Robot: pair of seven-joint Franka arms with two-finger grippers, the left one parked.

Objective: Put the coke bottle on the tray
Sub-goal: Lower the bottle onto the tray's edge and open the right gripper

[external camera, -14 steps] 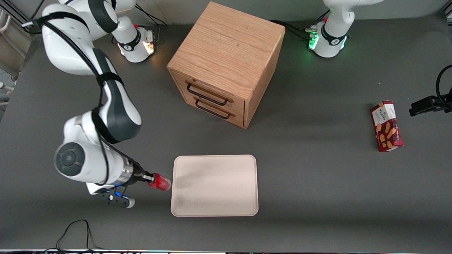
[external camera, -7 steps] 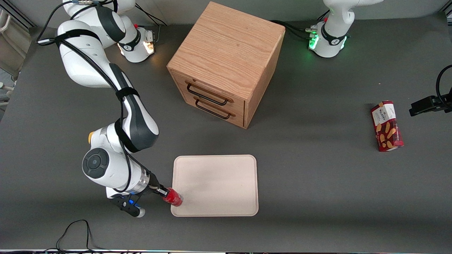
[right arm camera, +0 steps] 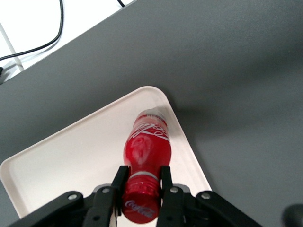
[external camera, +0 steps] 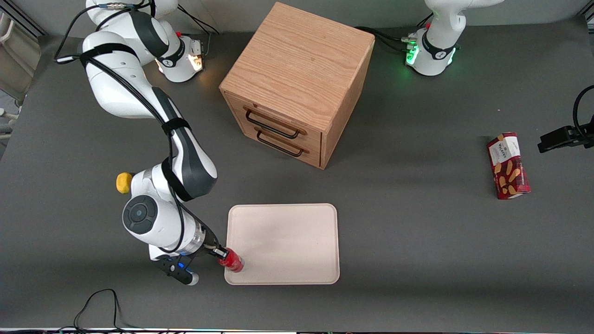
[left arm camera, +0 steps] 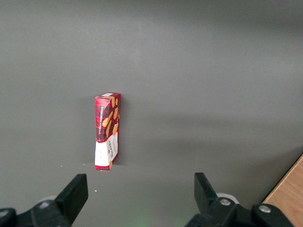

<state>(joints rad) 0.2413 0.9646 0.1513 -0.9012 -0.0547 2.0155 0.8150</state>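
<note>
Tool clamped on the coke bottle over a corner of the tray.

The tool point(right arm camera: 142, 177) has its 2 fingers point(right arm camera: 118, 177) closed on the neck of the coke bottle point(right arm camera: 146, 150), just under the red cap (the white script on the label is readable in the right wrist view). The bottle point(external camera: 231, 260) sits over the tray's point(external camera: 297, 222) corner nearest the front camera, toward the working arm's end of the desk point(external camera: 417, 241); whether its base touches the tray cannot be told. The cream tray lies flat on the dark desk, nearer the front camera than the wooden cabinet point(external camera: 297, 79), which has 2 drawers with black handles. A red snack box point(external camera: 507, 165) lies well apart, toward the parked arm's end.
</note>
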